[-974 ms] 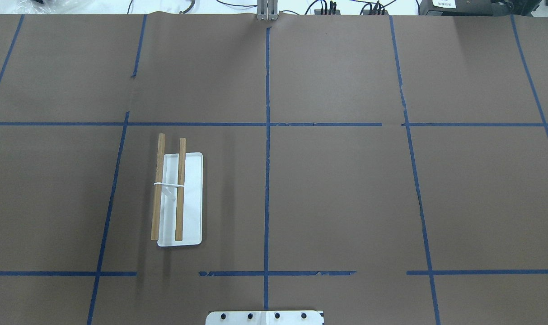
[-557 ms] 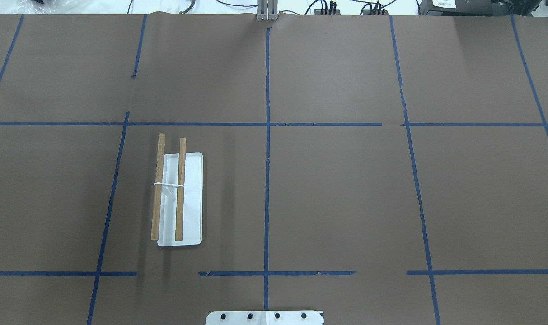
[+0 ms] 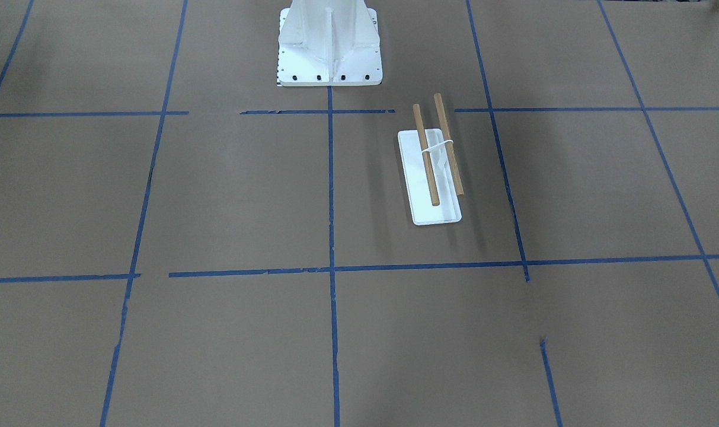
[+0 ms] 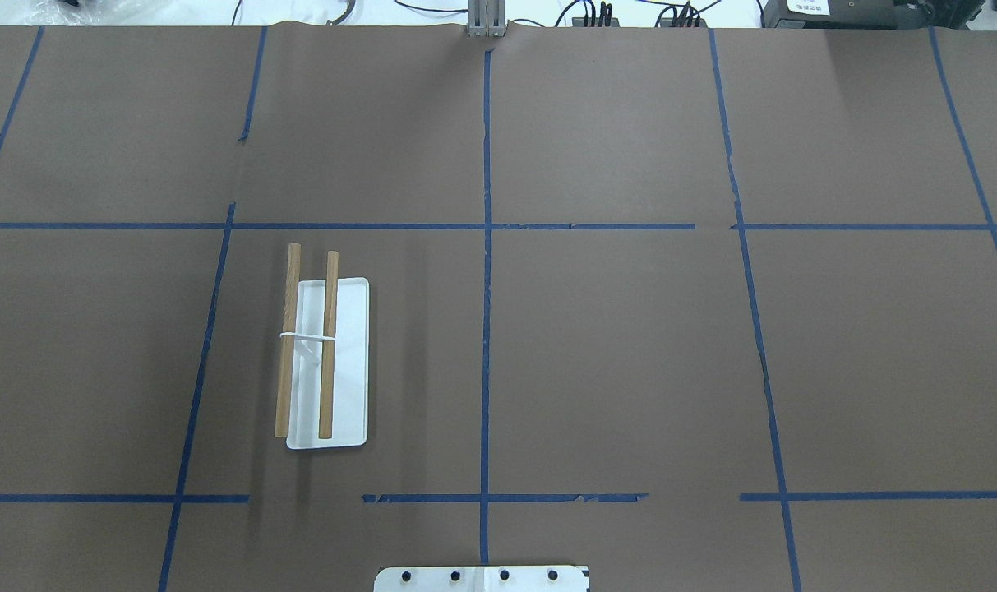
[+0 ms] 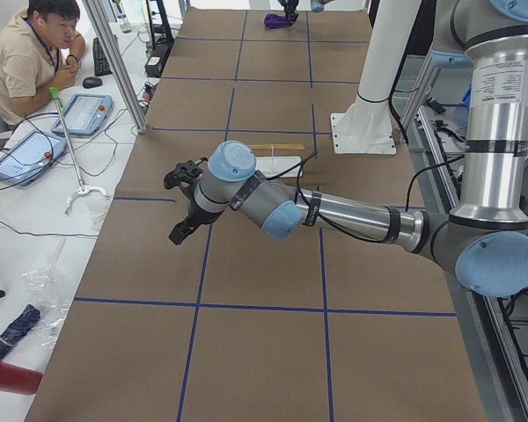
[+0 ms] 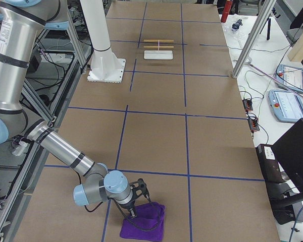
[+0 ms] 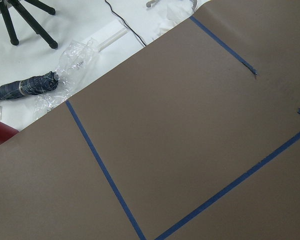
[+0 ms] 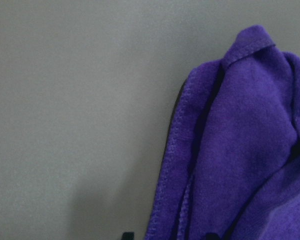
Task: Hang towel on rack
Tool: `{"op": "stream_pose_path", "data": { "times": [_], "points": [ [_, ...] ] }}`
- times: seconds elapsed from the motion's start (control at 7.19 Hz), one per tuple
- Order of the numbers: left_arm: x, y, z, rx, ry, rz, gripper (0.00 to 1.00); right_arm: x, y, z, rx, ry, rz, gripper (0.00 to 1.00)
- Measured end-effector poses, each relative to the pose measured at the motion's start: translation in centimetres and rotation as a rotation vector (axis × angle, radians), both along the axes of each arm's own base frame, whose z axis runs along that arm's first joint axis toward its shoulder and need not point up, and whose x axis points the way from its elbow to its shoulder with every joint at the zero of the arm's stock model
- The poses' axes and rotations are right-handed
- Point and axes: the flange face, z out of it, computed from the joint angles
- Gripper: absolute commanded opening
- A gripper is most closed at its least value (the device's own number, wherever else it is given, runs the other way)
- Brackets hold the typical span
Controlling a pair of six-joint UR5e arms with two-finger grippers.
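Observation:
The rack is a flat white base with two wooden rods joined by a white band. It stands left of the table's middle and also shows in the front view and small in the side views. The purple towel lies crumpled at the table's right end. My right gripper is down at the towel's edge; the towel fills the right of the right wrist view. The gripper is about half open; I cannot tell if it is closing. My left gripper hovers over the left part of the table; it is open.
The white bolted pedestal stands at the robot's side of the table. An operator sits beyond the far edge with pendants. A folded umbrella lies beyond the far edge, near the left end. An aluminium post stands at the far edge.

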Motion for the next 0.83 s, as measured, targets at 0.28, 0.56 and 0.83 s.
{"op": "stream_pose_path", "data": {
  "times": [0.28, 0.56, 0.83],
  "points": [
    [0.00, 0.04, 0.09, -0.002, 0.000, 0.000, 1.00, 0.01, 0.25, 0.32, -0.012, 0.001, 0.005, 0.43],
    [0.00, 0.08, 0.12, -0.002, 0.000, 0.000, 1.00, -0.06, 0.29, 0.40, -0.013, 0.001, 0.001, 0.00],
    [0.00, 0.04, 0.18, -0.004, 0.000, 0.000, 1.00, -0.21, 0.00, 0.29, -0.001, 0.003, -0.014, 0.00]
  ]
}}
